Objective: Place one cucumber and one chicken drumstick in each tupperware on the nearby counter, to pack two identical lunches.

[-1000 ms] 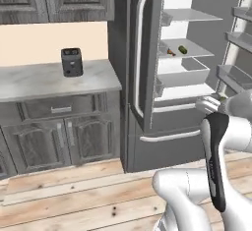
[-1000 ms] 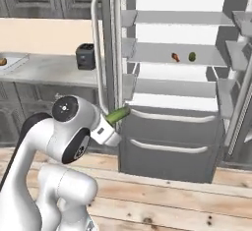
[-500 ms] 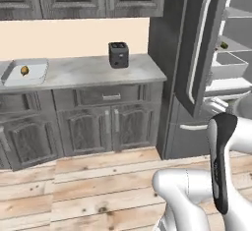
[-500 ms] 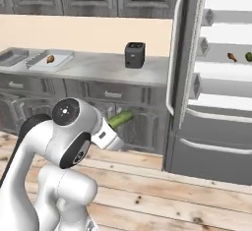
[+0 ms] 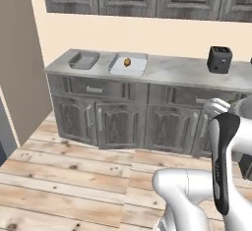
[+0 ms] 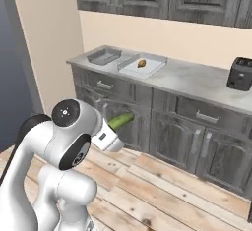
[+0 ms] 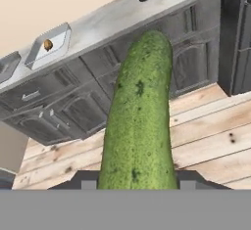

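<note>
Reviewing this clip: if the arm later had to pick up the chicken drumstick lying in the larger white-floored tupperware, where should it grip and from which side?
From straight above, across the middle of the chicken drumstick. It lies flat and alone on the floor of the larger tupperware, whose raised rim would likely block a sideways approach.

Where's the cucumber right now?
The cucumber is held in the gripper, sticking out lengthwise in the hand view and pointing toward the counter. It is well short of both tupperware trays, out over the wooden floor.
</note>
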Controlling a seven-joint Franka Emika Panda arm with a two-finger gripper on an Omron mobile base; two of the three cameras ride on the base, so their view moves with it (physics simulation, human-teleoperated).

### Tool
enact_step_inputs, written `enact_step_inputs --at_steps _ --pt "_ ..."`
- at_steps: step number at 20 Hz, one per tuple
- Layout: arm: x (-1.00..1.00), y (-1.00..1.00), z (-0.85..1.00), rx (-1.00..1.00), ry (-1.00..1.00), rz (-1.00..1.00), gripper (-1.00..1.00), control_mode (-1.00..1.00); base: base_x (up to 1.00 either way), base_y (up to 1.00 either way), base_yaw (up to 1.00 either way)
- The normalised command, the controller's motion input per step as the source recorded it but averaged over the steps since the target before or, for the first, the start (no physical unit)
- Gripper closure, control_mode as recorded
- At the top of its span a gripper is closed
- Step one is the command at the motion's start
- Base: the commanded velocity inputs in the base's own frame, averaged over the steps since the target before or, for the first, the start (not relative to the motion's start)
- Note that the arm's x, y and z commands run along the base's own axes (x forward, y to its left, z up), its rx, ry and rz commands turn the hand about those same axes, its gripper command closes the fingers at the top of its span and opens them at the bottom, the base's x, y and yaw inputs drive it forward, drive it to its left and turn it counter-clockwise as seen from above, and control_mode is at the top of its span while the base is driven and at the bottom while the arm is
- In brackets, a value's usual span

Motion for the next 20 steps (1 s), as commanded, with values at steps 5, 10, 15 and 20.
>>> enact_step_inputs --at_steps 5,10,15,20 --pt "0.00 0.00 0.00 0.00 0.00 0.00 1.00 1.00 1.00 0.40 0.24" --pt "0.00 0.00 0.00 0.00 0.00 0.00 1.00 1.00 1.00 0.29 0.01" --pt "0.00 0.00 0.00 0.00 0.00 0.00 1.00 1.00 1.00 0.21 -0.08" --pt "0.00 0.00 0.00 0.00 0.00 0.00 1.00 1.00 1.00 0.00 -0.25"
